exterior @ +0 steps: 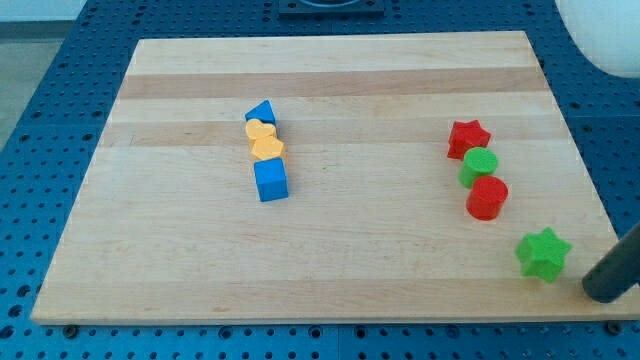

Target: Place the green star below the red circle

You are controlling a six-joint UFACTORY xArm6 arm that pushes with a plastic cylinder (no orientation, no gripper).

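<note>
My tip (603, 292) carries no hand, so there is nothing to open and nothing held; it rests at the desk's (330, 270) lower right edge, just beside the green star (543, 253), on its right. The star lies below and to the right of the red circle (487, 197), near but apart. Above the circle stand a green circle (479, 166) and a red star (468, 138), closely stacked. Well apart at centre-left sit a blue triangle (261, 112), a yellow heart (265, 141) and a blue cube (271, 180). Risk: an off-centre push could spin the star off line, or overshoot into the red circle. No writing or brand is legible
</note>
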